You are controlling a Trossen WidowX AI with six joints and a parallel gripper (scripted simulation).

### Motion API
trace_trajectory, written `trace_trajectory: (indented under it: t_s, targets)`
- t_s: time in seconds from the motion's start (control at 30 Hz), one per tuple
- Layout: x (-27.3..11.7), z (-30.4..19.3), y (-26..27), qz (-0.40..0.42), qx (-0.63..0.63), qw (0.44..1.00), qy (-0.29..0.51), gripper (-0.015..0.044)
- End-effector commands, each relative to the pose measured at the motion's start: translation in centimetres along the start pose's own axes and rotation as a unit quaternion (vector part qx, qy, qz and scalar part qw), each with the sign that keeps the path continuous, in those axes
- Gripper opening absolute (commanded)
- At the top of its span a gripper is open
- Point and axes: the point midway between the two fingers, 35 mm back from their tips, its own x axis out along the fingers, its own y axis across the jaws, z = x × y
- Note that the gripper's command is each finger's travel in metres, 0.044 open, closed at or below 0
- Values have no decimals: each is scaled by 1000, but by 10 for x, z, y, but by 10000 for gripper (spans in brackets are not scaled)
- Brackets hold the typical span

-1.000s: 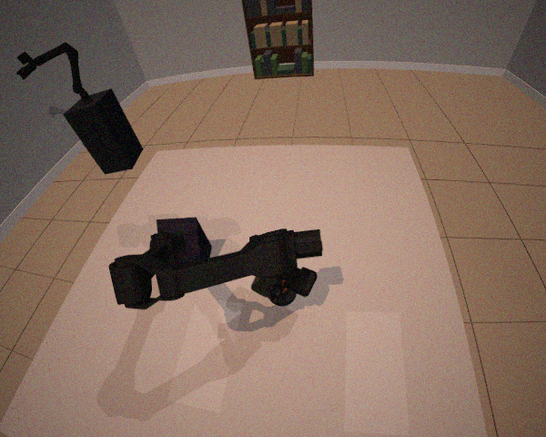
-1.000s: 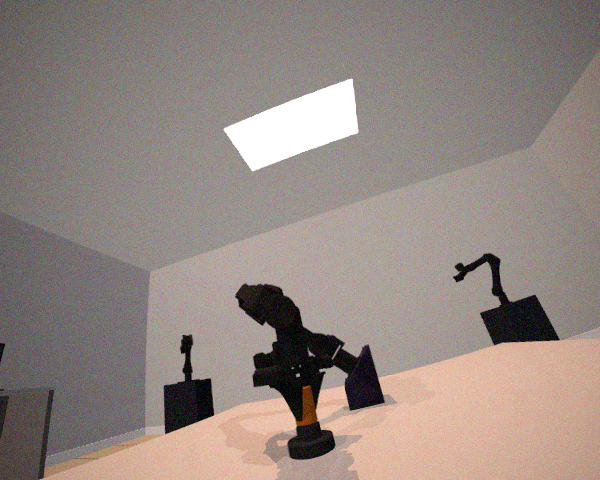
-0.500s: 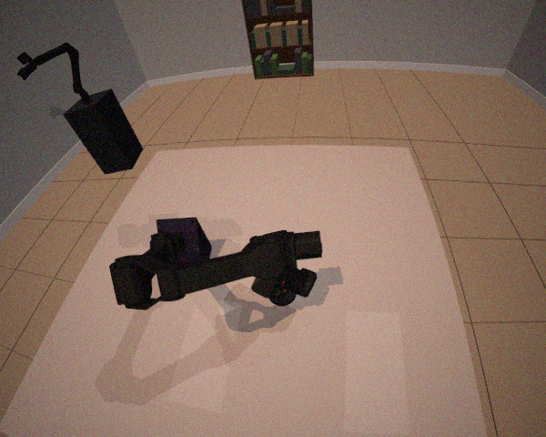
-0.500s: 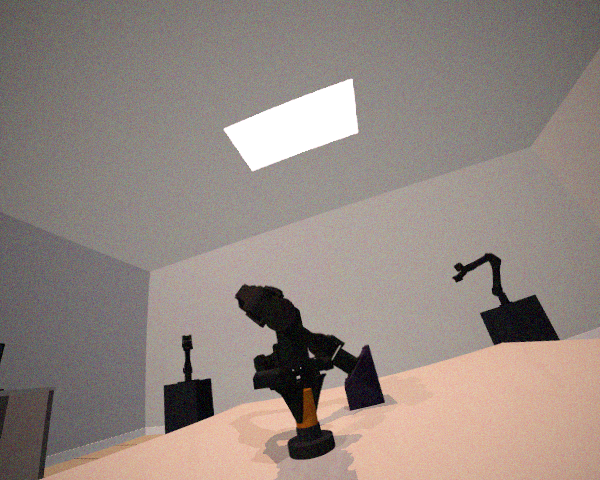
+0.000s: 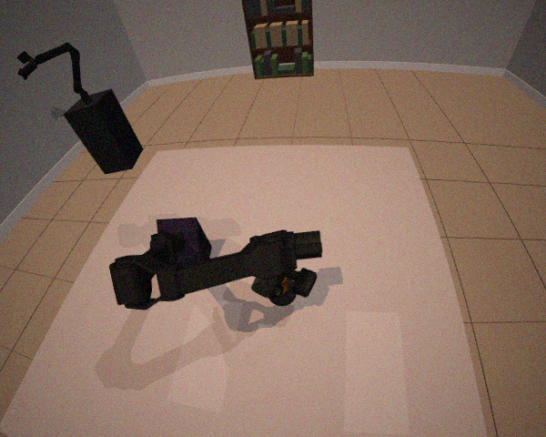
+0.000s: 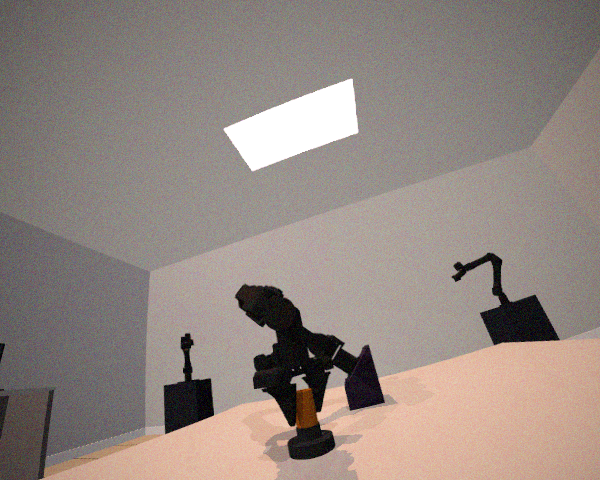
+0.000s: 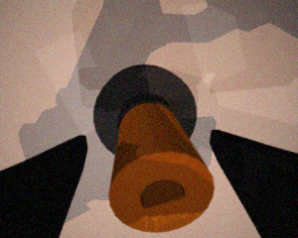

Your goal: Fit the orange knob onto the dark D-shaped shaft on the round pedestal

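Observation:
The orange knob stands upright over the round dark pedestal. In the exterior view its lower end meets the narrower dark upper part of the pedestal, with no gap that I can see. The wrist view shows a D-shaped hole in its top face; the shaft itself is hidden. My gripper is open, one finger on each side of the knob, with gaps between them and the knob in the wrist view.
A dark purple block stands by the arm's base. Farther off are black stands with other arms, and a bookshelf at the wall. Shadows fall around the pedestal.

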Motion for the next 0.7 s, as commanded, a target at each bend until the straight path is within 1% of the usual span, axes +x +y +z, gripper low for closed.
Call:
trace_trajectory:
  t_s: [0.0,0.2,0.27,0.37,0.43,0.67]
  targets:
    - [0,0,0,0,0,1000,0,440]
    - [-3,0,0,0,0,1000,0,440]
    - [-23,-3,2,-1,0,1000,2,440]
    - [-72,-3,2,-2,-1,1000,3,440]
    - [-93,-1,0,-2,-1,1000,2,440]
    - [-96,-3,2,-1,-1,1000,2,440]
